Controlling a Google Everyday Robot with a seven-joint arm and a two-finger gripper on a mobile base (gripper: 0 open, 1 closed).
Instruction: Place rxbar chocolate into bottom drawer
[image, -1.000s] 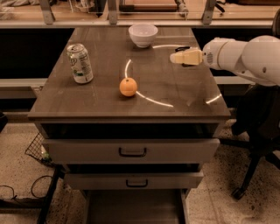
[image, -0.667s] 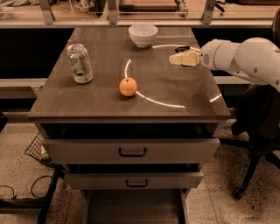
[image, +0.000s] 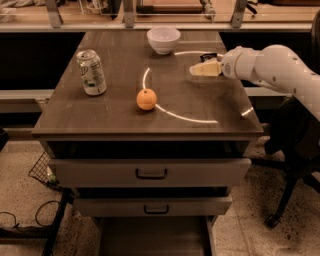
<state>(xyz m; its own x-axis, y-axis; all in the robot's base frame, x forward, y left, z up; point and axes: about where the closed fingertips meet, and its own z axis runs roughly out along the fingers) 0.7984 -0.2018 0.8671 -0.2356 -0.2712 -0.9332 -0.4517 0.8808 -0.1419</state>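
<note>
A small dark flat item (image: 209, 55), which looks like the rxbar chocolate, lies at the back right of the cabinet top, mostly hidden behind my gripper. My gripper (image: 201, 69) hovers low over the tabletop just in front of it, pointing left, on a white arm that reaches in from the right. The bottom drawer (image: 150, 241) is pulled out at the foot of the cabinet as a wide shallow tray with pale side walls, and nothing shows in it.
A green-and-white can (image: 91, 72) stands at the left of the top. An orange fruit (image: 146, 99) sits near the middle. A white bowl (image: 163, 39) stands at the back. The two upper drawers (image: 150, 172) are slightly out. A dark chair (image: 292, 150) stands to the right.
My gripper and arm have shifted a little to the left over the tabletop. The can, orange, bowl and drawers have not moved.
</note>
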